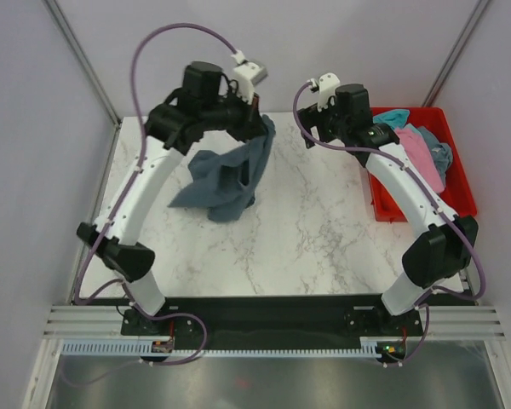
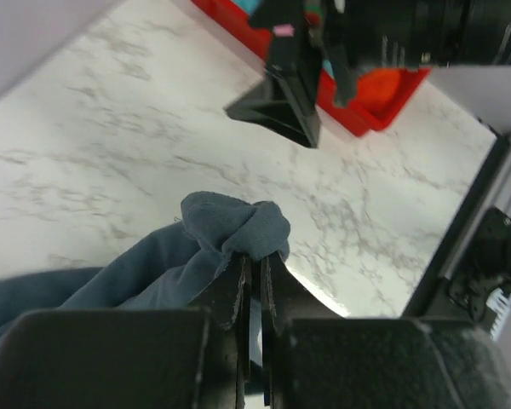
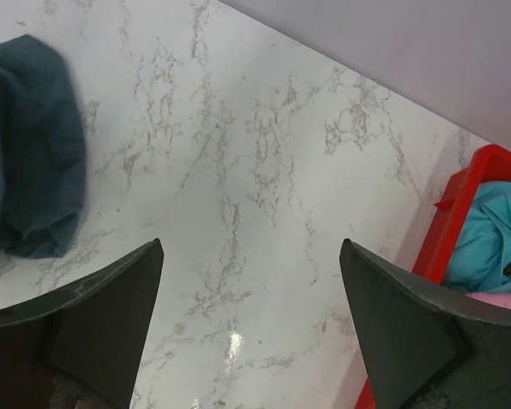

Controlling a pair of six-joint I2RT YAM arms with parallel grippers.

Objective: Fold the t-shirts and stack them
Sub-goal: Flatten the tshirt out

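The left gripper (image 2: 254, 257) is squeezed shut on a bunched-up bit of the dark blue shirt (image 1: 226, 175). The shirt hangs down from it like a wet towel. The bottom of the shirt sits in a heap on the table (image 1: 324, 230), right under the gripper. The right gripper (image 3: 251, 256) is wide open and holds nothing. It hangs over bare table, with the blue shirt off to one side of it and the red bin (image 1: 464, 183) off to the other side. A teal shirt (image 3: 494, 230) and a pink shirt (image 1: 419, 146) lie in the bin, well away from the left gripper and closer to the right one. The blue shirt looks soft, light and floppy. It will not break and it should not slip out easily, but it will droop and crumple wherever nothing holds it up. One pinch alone will likely just make it dangle in a lump. I cannot tell which part of the shirt the left gripper has, because the cloth there is all scrunched. A good place to grab would be an edge or a corner, like a shoulder or the bottom hem. I think the open gripper should take a second corner near the first, so the two can pull the shirt out flat for folding.
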